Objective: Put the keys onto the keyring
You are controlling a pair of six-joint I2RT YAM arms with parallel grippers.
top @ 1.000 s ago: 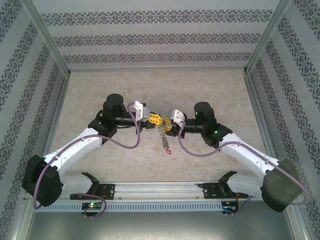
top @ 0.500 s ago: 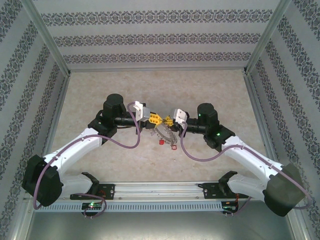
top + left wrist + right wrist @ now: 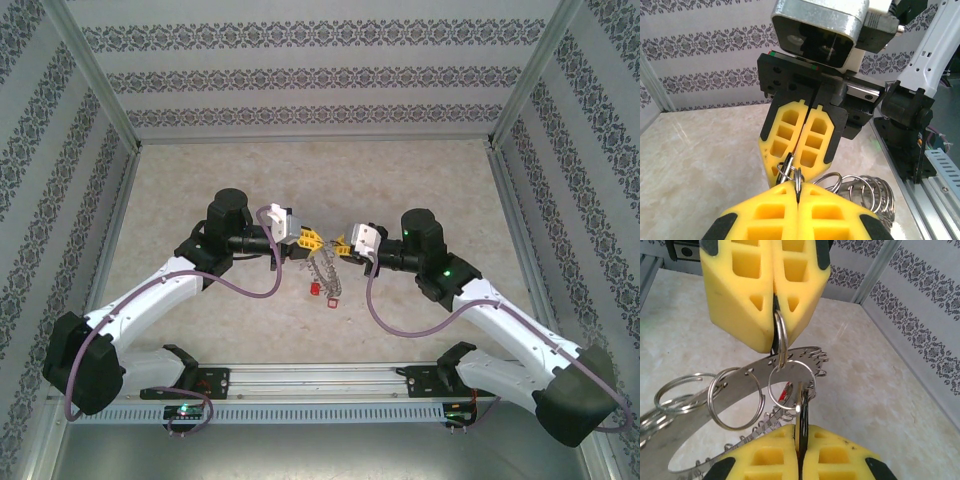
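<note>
1. I'm working over a beige marbled worktop closed in by patterned walls. A purple cable droops under each arm, well apart from the jaws.
2. The two pairs of jaws sit nose to nose with their tips almost touching. In each wrist view the opposite pair blocks part of the scene beyond.
3. The keyring is a flat silvery band with holes and small hooks along its edge. It hangs between and just below both pairs of jaws, curving off to the left in the right wrist view.
4. The band carries spare split rings, which hang beside the right jaws.
5. The left jaws, yellow fingers, are fully closed. They pinch the first split ring, which reaches down to a hole in the band.
6. The right jaws, yellow fingers, are closed too. They are clamped on the second split ring, which meets the first at the band.
7. The keys show as a red tag and a second small tag just beside it, below the jaws and under the keyring. I can't tell whether they dangle or touch the worktop.
8. The left arm and right arm reach forward and bend inward at the elbows. Their wrists point at each other over mid-worktop.
</note>
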